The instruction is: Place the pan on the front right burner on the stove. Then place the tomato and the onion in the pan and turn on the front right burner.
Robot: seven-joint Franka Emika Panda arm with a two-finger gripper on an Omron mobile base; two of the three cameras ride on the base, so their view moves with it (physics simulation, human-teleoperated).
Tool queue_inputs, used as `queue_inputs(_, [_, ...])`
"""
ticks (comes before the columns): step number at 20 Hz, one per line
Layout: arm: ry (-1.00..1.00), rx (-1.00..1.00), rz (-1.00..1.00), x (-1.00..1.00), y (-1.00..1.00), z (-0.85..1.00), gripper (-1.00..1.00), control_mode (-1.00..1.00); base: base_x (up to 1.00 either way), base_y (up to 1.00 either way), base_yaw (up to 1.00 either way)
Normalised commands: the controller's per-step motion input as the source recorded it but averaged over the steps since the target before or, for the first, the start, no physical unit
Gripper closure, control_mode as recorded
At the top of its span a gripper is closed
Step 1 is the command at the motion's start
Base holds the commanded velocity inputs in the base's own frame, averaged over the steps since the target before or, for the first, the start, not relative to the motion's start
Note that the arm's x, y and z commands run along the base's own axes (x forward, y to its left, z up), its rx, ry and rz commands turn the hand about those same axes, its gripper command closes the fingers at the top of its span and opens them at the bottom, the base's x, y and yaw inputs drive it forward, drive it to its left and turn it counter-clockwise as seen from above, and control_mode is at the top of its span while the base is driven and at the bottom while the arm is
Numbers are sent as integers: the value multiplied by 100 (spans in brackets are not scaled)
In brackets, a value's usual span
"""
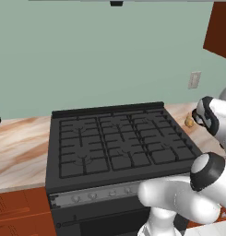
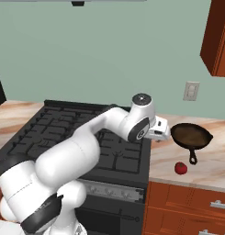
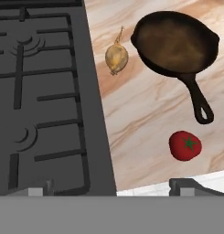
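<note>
The first step is barely begun: the end effector [image 3: 112, 187], spread wide and empty, hovers above the tabletop [image 3: 145, 105] right of the stove [image 3: 40, 91], and must next descend onto the pan [image 3: 175, 42] beside the onion [image 3: 116, 57], the tomato [image 3: 185, 145] nearer.

Hidden or cut off, for your check:
- stove [image 3: 45, 100]: cropped by the hand view's left and top edges.
- onion [image 1: 189, 122]: right of the stove, partly behind the arm.
</note>
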Motion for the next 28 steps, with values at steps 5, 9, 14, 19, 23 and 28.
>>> queue_inputs(5, [0,0,0,11,-36,-16,-100,-100,0,0,0])
queue_inputs(9, [0,0,0,0,-26,-11,-100,-100,0,0,0])
queue_inputs(14, [0,0,0,0,-23,-1,-100,-100,0,0,0])
queue_inputs(19, [0,0,0,2,-25,-4,-100,-100,0,0,0])
queue_inputs(23, [0,0,0,1,-23,-4,-100,-100,0,0,0])
queue_inputs(28, [0,0,0,1,-21,-9,-100,-100,0,0,0])
